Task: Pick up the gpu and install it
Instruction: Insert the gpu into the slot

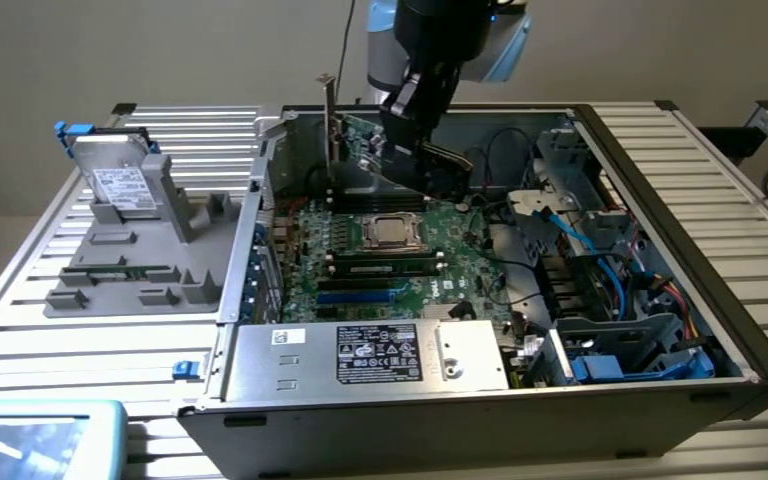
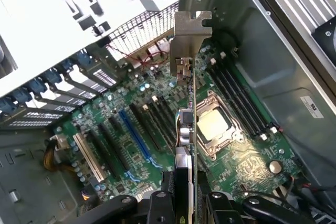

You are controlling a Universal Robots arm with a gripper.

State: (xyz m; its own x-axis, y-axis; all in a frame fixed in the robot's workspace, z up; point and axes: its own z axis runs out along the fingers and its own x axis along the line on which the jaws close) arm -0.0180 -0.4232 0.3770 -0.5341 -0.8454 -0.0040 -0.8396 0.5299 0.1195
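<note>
The open computer case (image 1: 491, 430) holds the motherboard (image 1: 384, 265) and a power supply (image 1: 371, 355). On the exterior view's left, a gray tray (image 1: 144, 270) carries a hard drive (image 1: 124, 185). Over the motherboard, the gripper (image 2: 190, 205) clamps the gpu (image 2: 185, 124) edge-on between narrowly set jaws, its bracket near the case's slotted wall.

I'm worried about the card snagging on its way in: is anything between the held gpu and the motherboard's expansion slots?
Nothing visible does. The gripper holds the gpu edge-down above the motherboard, and the expansion slots look bare, with no cable across them. A bundle of wires lies off at the board's edge, apart from the slots.
</note>
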